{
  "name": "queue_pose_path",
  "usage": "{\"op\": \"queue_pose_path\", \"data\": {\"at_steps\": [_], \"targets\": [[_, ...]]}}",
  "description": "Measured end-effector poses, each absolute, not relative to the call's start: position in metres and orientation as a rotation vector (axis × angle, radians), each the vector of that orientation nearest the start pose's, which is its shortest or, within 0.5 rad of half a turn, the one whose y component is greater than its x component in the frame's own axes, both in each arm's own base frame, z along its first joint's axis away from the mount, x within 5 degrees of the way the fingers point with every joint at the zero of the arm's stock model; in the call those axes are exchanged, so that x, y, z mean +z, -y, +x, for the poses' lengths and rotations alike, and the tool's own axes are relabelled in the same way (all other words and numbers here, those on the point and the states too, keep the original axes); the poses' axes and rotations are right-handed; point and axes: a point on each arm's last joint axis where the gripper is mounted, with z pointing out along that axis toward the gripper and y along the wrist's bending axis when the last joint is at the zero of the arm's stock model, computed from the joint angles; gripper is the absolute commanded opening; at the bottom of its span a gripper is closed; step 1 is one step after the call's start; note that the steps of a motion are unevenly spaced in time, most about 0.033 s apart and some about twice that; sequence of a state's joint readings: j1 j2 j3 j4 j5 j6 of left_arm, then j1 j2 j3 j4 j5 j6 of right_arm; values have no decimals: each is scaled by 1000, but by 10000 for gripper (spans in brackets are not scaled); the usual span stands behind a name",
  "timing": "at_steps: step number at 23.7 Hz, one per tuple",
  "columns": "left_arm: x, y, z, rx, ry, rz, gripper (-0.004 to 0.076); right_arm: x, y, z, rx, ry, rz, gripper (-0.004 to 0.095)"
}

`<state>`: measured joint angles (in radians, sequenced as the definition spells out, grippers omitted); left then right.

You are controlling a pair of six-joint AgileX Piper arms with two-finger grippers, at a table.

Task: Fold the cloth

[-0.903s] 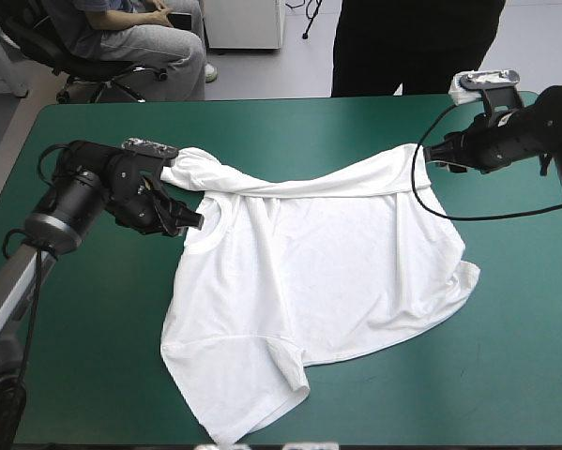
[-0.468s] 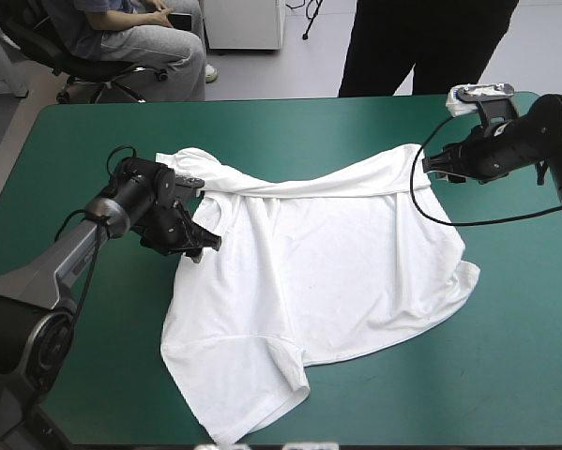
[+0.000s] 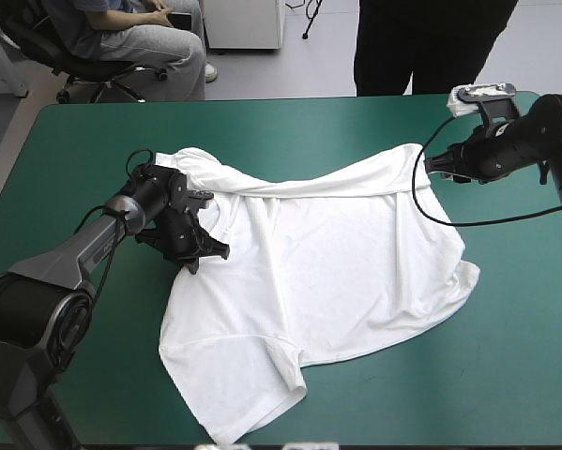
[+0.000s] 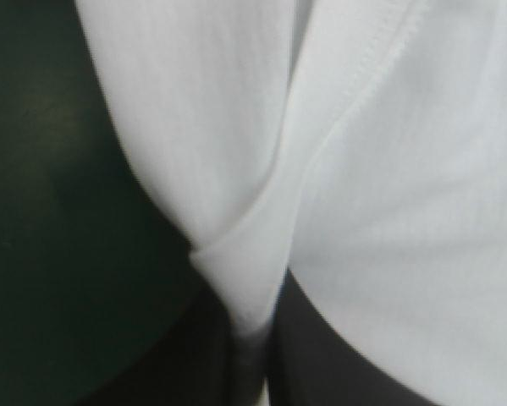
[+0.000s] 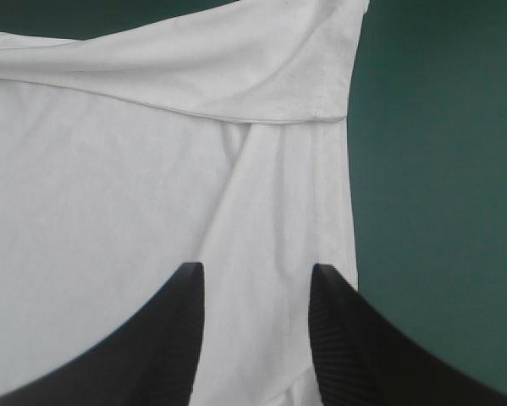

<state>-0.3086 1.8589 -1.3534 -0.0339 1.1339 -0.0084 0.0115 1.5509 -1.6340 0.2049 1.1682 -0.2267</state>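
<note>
where the t-shirt [image 3: 327,262] lies on the teal-green cover [image 3: 83,131], left gripper [image 4: 251,334] pinches it, right gripper [image 5: 255,271] gapes

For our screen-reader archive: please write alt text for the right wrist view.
The right end effector, its two black fingers open, hovers over a white short-sleeved T-shirt with one edge folded over, beside bare teal-green table cover.

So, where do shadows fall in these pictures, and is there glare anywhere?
High view: no glare on the teal-green cover; the T-shirt shows soft grey shadows along its creases. Left wrist view: the fold pinched in the left gripper greys toward the fingers. Right wrist view: a thin shadow line runs under the folded band, ahead of the open right gripper.
</note>
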Motion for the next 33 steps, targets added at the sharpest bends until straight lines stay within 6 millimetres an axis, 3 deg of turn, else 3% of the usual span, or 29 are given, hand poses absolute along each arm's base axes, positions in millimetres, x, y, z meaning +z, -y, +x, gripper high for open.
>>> {"op": "queue_pose_path", "data": {"at_steps": [5,10,14,17,18,22,24,29,31,33], "targets": [[210,95,339,139,-3130,414,-17,395,-19,325,158,-2535,-275,364],[219,60,344,270,-3112,300,-17,395,-17,325,137,-2541,-279,364],[227,0,349,358,-3096,87,-17,394,-17,323,147,-2568,-252,364],[237,-55,357,419,-3007,-104,-17,393,-17,323,149,-2572,-241,364],[245,-75,364,429,-2939,-171,-17,394,-18,324,153,-2562,-239,364],[260,-124,397,490,-2809,-299,-17,396,-21,326,212,-2525,-225,328],[262,-139,415,493,-2756,-341,-17,397,-23,327,228,-2504,-226,305],[260,-147,444,460,-2658,-397,-11,398,-24,328,245,-2490,-232,301],[258,-146,448,440,-2654,-407,43,399,-25,328,247,-2481,-244,301],[256,-145,448,411,-2668,-373,165,399,-25,329,257,-2473,-250,301]]}}
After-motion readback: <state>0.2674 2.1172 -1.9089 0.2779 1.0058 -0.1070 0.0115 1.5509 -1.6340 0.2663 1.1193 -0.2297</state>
